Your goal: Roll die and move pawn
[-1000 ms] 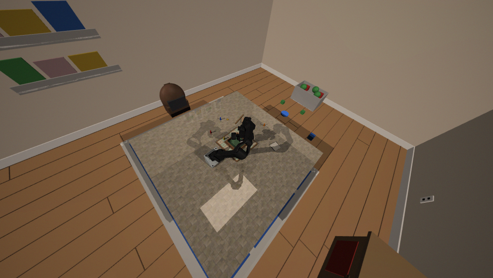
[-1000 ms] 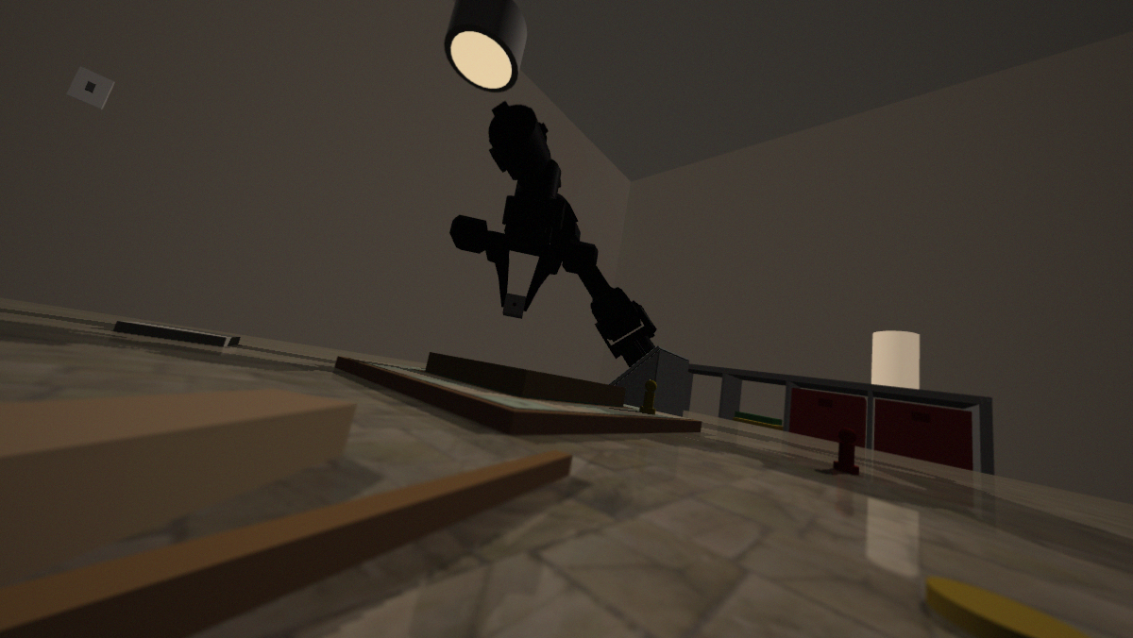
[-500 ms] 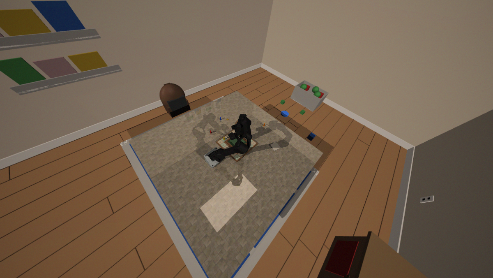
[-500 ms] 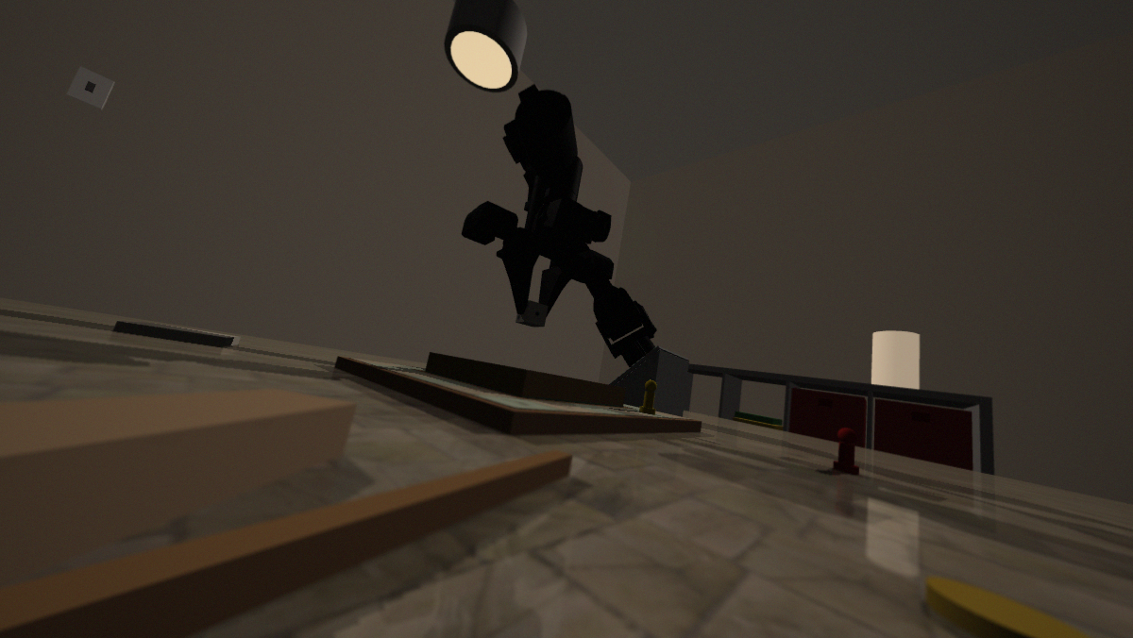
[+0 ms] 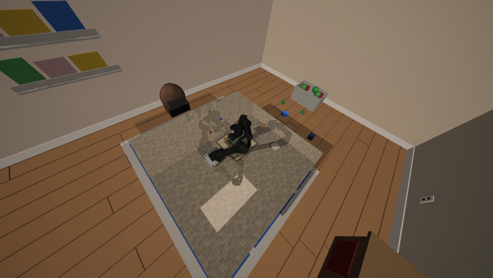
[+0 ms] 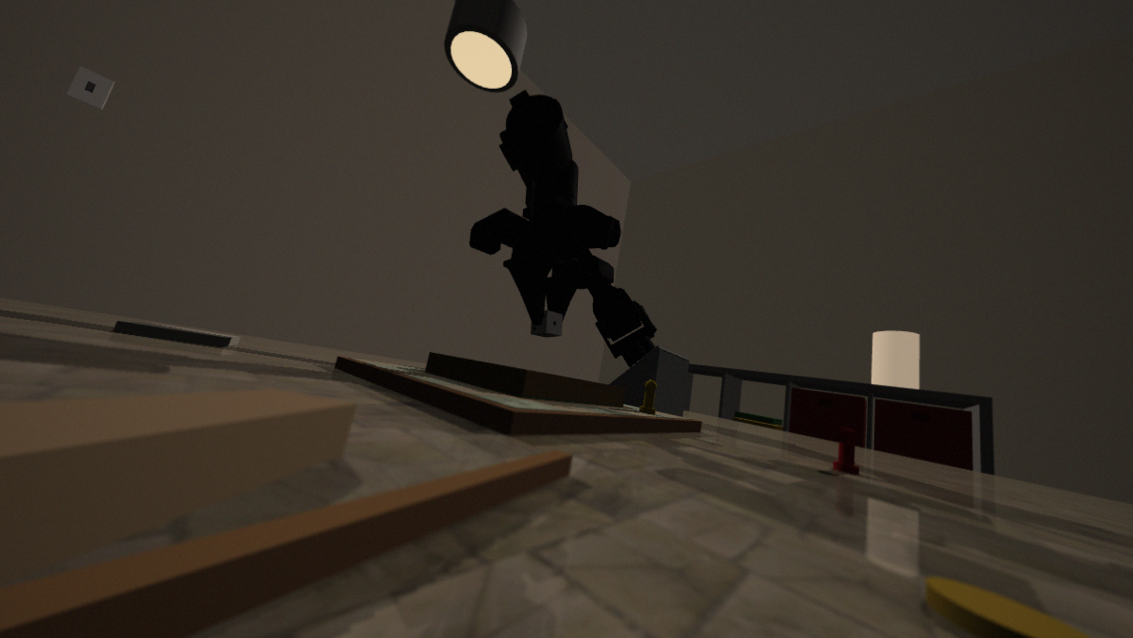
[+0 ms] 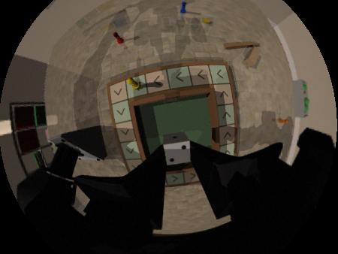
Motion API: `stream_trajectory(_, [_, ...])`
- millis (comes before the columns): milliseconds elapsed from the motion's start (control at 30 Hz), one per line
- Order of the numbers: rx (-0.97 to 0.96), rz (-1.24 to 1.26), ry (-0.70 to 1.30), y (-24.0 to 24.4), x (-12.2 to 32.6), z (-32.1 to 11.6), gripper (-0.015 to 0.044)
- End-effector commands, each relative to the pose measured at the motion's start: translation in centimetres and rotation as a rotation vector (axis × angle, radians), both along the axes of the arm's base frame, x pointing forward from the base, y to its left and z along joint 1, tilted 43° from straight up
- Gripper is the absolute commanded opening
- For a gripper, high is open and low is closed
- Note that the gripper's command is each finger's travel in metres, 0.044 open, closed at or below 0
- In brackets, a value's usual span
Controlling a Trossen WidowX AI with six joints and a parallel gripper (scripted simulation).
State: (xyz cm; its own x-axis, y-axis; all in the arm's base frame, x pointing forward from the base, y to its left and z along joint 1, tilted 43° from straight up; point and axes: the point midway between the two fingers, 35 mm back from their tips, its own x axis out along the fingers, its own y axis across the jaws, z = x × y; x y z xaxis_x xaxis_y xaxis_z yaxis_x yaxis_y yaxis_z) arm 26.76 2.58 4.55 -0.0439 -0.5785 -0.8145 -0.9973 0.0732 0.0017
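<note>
My gripper is shut on the white die and holds it in the air above the board. In the wrist view the die shows a face with two pips and a face with one. The green dice tray lies beyond and below it, inside the ring of arrow squares. The yellow pawn stands on a green square beside the corner square, at upper left in the wrist view. The arm hides part of the board in the top view.
Off the board stand a red pawn and a blue pawn. A yellow disc, a brown stick, a tan block and an orange piece also lie around it.
</note>
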Motion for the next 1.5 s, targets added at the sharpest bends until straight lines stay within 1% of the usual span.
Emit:
stream_trajectory(0, [0.108, -0.022, 0.020, -0.3, -0.3, -0.3, 0.0000])
stream_trajectory(300, [0.402, -0.028, 0.019, -0.4, -0.7, -0.8, 0.0000])
stream_trajectory(633, [0.701, 0.042, -0.074, -0.4, -0.6, -0.8, 0.0000])
stream_trajectory(733, [0.719, 0.049, -0.084, -0.4, -0.6, -0.6, 0.0000])
stream_trajectory(867, [0.719, 0.049, -0.084, 0.0, 0.3, 2.9, 0.0000])
stream_trajectory(933, [0.719, 0.049, -0.084, 0.1, 0.5, 3.9, 0.0000])
stream_trajectory(1433, [0.716, 0.054, -0.091, 0.0, 0.4, 3.9, 0.0000])
stream_trajectory(1467, [0.716, 0.054, -0.091, 0.0, 0.4, 3.9, 0.0026])
